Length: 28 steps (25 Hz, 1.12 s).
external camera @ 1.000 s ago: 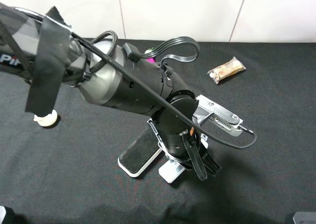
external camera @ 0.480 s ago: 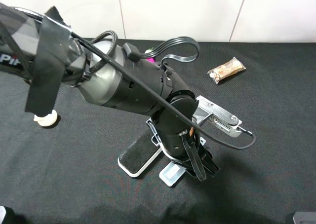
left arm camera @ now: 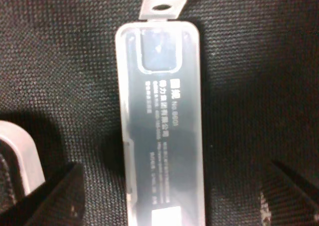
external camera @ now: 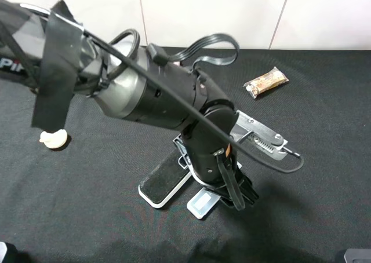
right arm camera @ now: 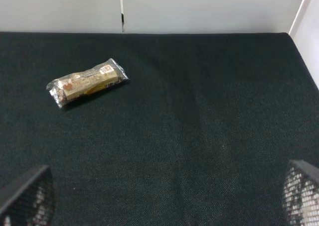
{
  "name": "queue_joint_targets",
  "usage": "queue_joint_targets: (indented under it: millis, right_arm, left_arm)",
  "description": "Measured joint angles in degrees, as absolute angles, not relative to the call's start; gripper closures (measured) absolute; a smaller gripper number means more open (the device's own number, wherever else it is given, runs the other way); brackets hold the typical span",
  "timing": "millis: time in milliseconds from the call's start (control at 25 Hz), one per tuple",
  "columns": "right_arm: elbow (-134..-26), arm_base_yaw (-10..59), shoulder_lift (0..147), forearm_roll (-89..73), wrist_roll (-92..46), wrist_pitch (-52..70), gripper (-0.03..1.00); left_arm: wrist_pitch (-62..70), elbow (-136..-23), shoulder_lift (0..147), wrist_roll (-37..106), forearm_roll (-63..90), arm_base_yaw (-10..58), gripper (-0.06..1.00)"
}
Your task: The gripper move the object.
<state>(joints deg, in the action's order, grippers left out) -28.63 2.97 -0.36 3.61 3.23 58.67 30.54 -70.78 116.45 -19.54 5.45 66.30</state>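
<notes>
In the high view, the left gripper [external camera: 242, 196] is seen low over the black cloth [external camera: 87, 216], at about 5 o'clock from the cloth's middle. Its jaws are spread and nothing is grasped. In the left wrist view, the fingers [left arm camera: 55, 196] are shown on either side of the object [left arm camera: 162, 131], with dark cloth visible between each finger and the case, so the object is released. The object [external camera: 203, 204] is laid flat on the cloth, just at 8 o'clock of the gripper, and its hang tab [left arm camera: 162, 7] is pointed away from the fingers. An eraser block [external camera: 165, 182] with a black top is found just beside the object, at its 10 o'clock; whether the two touch cannot be told. A wrapped snack bar [external camera: 265, 81] is placed well apart, at 1 o'clock from the gripper, and a small white piece [external camera: 53, 138] is seen far off at 9 o'clock. The right gripper [right arm camera: 164, 201] is held with its fingertips wide apart over bare cloth, and nothing is gripped by it.
</notes>
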Motion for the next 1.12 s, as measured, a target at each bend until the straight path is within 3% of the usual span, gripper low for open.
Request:
queue_joint_targets:
  millis: [320,600,1120]
  right_arm:
    - [-28.6,3.0,-0.4,3.6,3.2,58.7,0.27]
    - [-28.6,3.0,-0.4,3.6,3.2,58.7,0.27]
    - [-28.6,3.0,-0.4,3.6,3.2,58.7,0.27]
  left_arm:
    - [40.9,-77.2,116.4,-17.0,5.5,66.3,0.17]
    - [50.7,-82.5,116.3,-15.7,3.8,66.3,0.1]
    - [57.4,-83.1,107.6,-15.5,0.0,63.5,0.03]
